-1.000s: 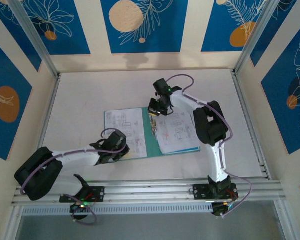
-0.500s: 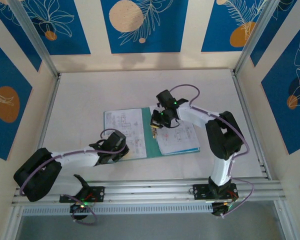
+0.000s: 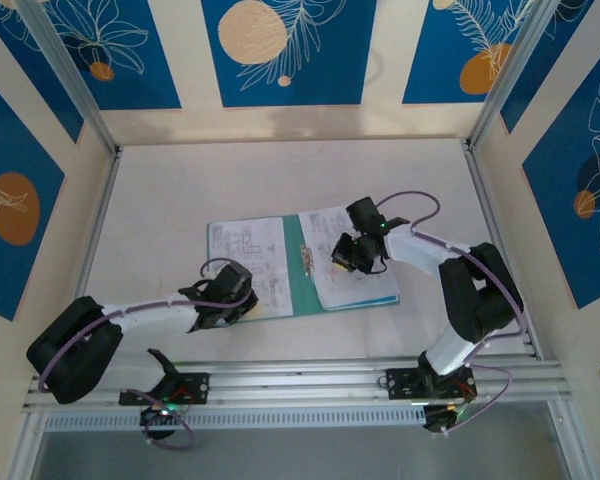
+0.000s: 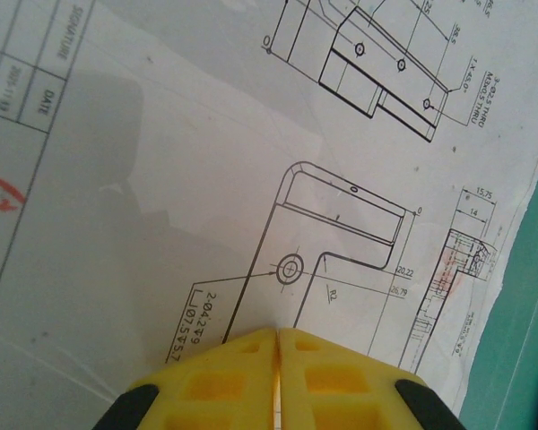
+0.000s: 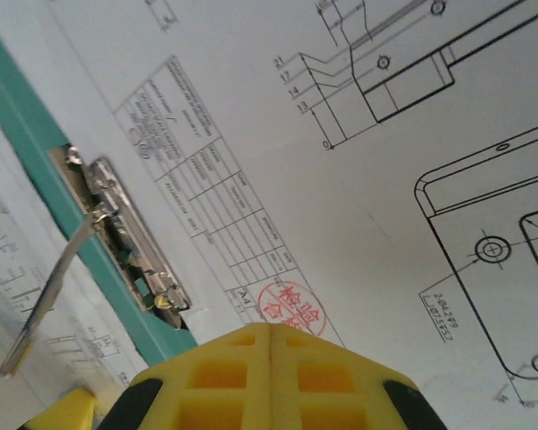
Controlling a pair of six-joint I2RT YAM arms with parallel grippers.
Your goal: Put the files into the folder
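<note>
The sheets (image 3: 248,245) look light, floppy, slippery: pinch a near edge. Left gripper (image 4: 277,333) and right gripper (image 5: 271,328) are clenched, empty.

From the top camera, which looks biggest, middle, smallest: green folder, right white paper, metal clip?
Largest: flat teal-green paper folder.
Then: white printed paper sheet on its right half.
Smallest: small metal clip.

The pale worktop (image 3: 180,190) carried one open teal folder (image 3: 302,290), lying flat near its middle; white printed sheets (image 3: 242,250) covered both halves of the folder; aluminium rails (image 3: 310,375) bordered the worktop's near edge.
</note>
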